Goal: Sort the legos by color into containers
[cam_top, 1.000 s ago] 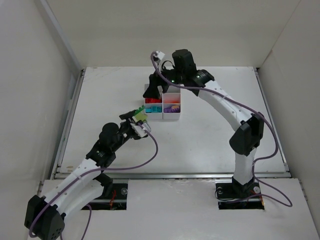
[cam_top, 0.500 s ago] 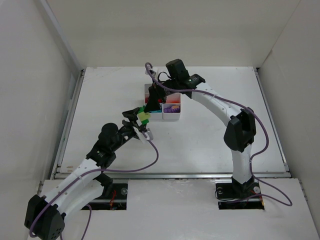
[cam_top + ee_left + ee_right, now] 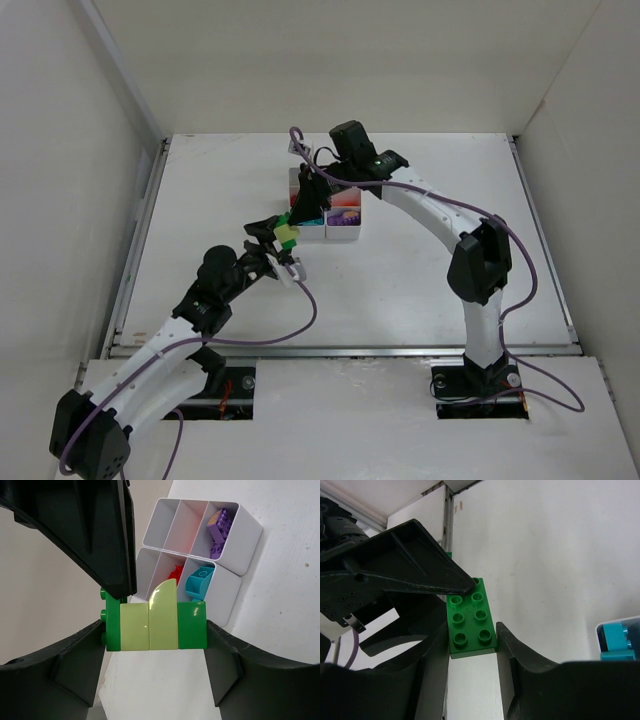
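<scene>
Mid-frame, my left gripper (image 3: pixel 155 631) clamps the lego row (image 3: pixel 161 625) while my right gripper (image 3: pixel 472 632) pinches its green brick (image 3: pixel 470 616).

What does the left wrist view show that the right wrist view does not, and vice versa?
Only left wrist: two yellow-green bricks joined between green ones, plus a purple brick and a red brick in the white organiser. Only right wrist: the studded face of the green brick between the fingers of the right gripper. Both: a teal brick in its compartment.

Right gripper (image 3: pixel 296 215) swung down onto green lego stack (image 3: pixel 155 625).
</scene>
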Robot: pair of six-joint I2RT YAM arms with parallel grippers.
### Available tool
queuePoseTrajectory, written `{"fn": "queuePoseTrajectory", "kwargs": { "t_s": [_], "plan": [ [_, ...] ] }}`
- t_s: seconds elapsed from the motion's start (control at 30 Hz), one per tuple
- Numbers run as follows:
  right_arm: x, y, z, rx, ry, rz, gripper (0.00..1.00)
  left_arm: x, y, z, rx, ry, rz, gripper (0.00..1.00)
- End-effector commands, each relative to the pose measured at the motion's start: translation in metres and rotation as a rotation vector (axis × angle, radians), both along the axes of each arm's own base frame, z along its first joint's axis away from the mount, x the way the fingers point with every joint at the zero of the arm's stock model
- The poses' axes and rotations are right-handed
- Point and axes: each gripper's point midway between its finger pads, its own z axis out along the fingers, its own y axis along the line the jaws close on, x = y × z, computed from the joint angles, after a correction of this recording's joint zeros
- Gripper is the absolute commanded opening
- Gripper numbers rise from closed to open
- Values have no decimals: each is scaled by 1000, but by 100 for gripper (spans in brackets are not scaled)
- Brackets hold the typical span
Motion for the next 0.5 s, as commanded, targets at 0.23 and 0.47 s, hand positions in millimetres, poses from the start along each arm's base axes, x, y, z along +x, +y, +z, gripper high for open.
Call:
{"fn": "queuePoseTrajectory", "kwargs": {
  "t_s": [0.23,0.47],
  "plan": [
    [12,-5,30,49,-138,-78,0,-12,-10,23,-77,1,-65,89],
    [34,-25,40,36,-211,-209,0,-9,-8,31,-242,163,13,99]
  ]
}}
